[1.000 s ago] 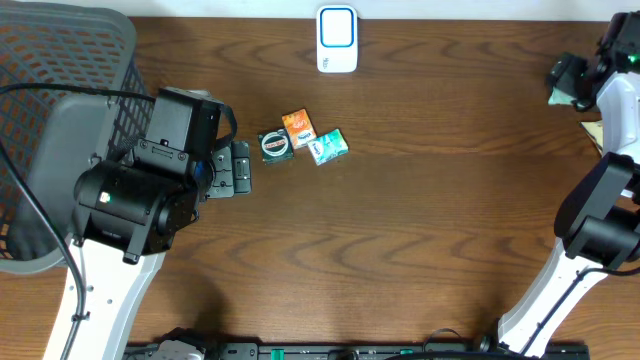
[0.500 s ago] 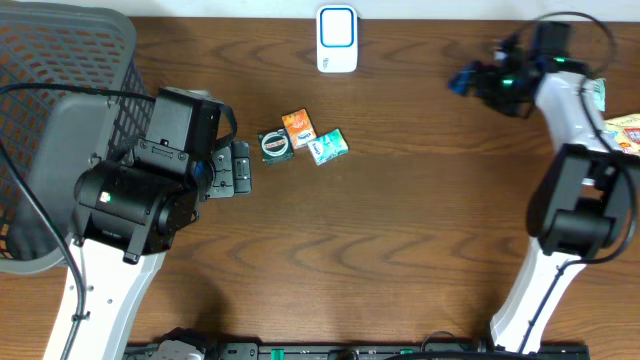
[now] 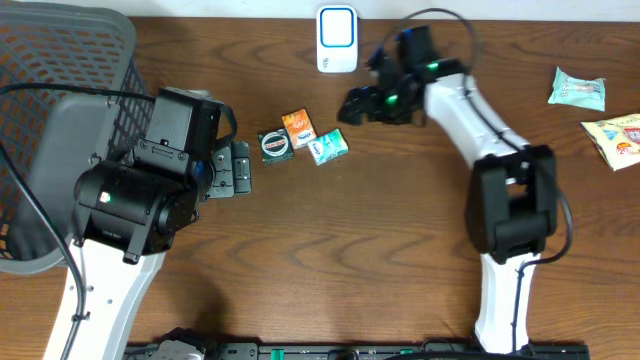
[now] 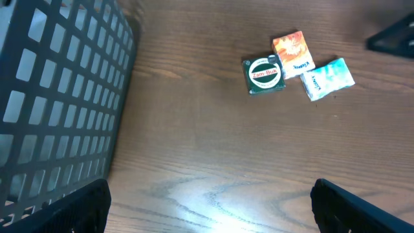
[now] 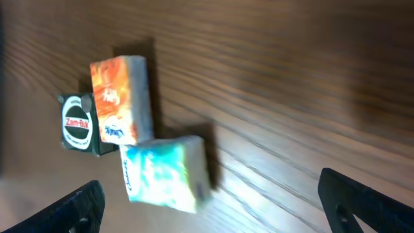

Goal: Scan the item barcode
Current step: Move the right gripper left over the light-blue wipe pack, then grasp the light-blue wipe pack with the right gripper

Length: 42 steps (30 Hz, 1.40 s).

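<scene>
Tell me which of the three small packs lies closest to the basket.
The dark green Zam-Buk box; the orange pack and teal pack lie further right.

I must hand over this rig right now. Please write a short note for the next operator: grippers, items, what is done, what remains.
Left gripper: open, empty, left of the Zam-Buk tin.
Right gripper: open, empty, near the teal packet.
The tin, orange packet and teal packet lie together mid-table; white scanner at the far edge.
Done: no item is held yet.
Left: grasp an item, show its barcode to the scanner.
</scene>
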{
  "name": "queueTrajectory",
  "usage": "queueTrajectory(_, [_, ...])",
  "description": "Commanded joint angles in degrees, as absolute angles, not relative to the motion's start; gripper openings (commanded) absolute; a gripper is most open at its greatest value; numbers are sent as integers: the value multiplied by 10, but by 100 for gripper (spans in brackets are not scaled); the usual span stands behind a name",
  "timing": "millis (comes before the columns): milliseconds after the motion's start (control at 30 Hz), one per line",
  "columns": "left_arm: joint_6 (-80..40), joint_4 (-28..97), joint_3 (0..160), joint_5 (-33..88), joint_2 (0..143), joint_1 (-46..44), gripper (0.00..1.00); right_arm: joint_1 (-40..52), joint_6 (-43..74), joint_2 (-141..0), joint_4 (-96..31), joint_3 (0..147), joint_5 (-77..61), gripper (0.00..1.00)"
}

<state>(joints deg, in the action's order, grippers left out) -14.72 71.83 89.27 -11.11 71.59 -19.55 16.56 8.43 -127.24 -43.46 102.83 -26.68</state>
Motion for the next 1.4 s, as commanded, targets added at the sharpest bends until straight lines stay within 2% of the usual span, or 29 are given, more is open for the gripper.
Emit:
queueTrajectory(0, [-142,720,897,-121,719,-193,98,203,76,-1268,-421,1023,-183,91])
queueTrajectory(67, [-142,720,897,-121,719,-193,98,225,77,-1268,-407,1023,-170,81])
queueTrajectory(167, [-142,720,897,-121,719,-193,98,250,76,-1268,-388,1023,-164,58])
queueTrajectory(267, [-142,720,897,-121,719,-193,97,267,77,-1268,-369,1023,-159,31])
queueTrajectory(333, [-142,720,897,-121,719,-193,98,275,80,-1268,-363,1023,-135,20])
queueTrajectory(367, [-142,720,897,-121,719,-193,98,278,87,-1268,-362,1023,-118,17])
queueTrajectory(533, [-142,720,897,-121,719,-193,98,281,94,-1271,-362,1023,-83,19])
queueTrajectory(733, [-142,720,897,-121,719,-193,98,285,94,-1287,-373,1019,-103,1])
queueTrajectory(1167, [-142,720,897,-121,719,-193,98,286,94,-1289,-500,1019,-112,1])
queueTrajectory(1367, [-142,720,897,-121,719,-193,98,285,94,-1274,-470,1020,-113,1])
